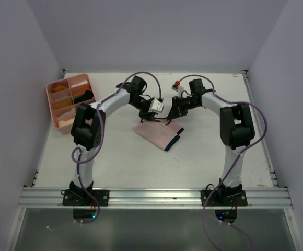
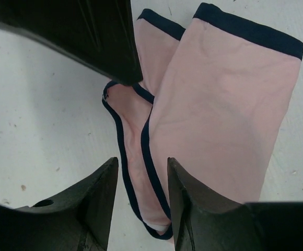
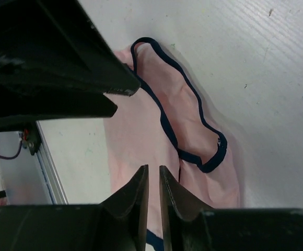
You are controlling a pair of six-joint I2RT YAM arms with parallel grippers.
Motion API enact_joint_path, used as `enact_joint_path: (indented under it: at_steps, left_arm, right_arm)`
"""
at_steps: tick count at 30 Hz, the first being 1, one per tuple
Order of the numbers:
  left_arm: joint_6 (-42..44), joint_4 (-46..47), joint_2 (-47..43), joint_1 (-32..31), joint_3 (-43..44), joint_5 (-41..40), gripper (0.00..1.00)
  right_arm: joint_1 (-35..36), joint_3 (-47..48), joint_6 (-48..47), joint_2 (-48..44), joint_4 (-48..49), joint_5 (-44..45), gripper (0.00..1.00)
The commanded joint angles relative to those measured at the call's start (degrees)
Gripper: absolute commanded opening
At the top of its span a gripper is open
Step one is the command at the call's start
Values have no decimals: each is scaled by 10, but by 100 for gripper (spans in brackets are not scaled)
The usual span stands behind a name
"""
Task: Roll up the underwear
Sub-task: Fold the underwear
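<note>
- Pink underwear point(image 3: 175, 104) with dark edging lies rumpled on the white desk point(image 3: 261, 63).
- The hand point(image 3: 153, 175) is over the cloth, its fingers a narrow slit apart.

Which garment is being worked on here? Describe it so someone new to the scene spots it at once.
On the white table, look at the centre, where the left gripper and right gripper meet. Beneath them lies the pale pink cloth underwear, folded over. Its thin dark navy edging and soft folds set it apart from the rigid pink plastic compartment tray at the far left.
</note>
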Motion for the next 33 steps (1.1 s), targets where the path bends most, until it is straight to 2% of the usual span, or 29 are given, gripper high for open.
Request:
enact_joint_path:
  at_steps: [1, 7, 16, 26, 33]
  left_arm:
    - [119, -35, -8, -23, 19, -5, 47]
    - [186, -30, 0, -60, 3, -46, 47]
    - [201, -12, 22, -78, 7, -66, 44]
    - [186, 20, 46, -91, 11, -83, 39]
    - [182, 21, 54, -94, 9, -96, 27]
  right_arm:
    - [12, 1, 66, 24, 54, 7, 18]
    - [16, -12, 92, 56, 88, 34, 18]
    - [15, -34, 130, 56, 130, 31, 16]
    - [15, -20, 141, 88, 96, 52, 10]
    - [16, -21, 125, 98, 81, 47, 9]
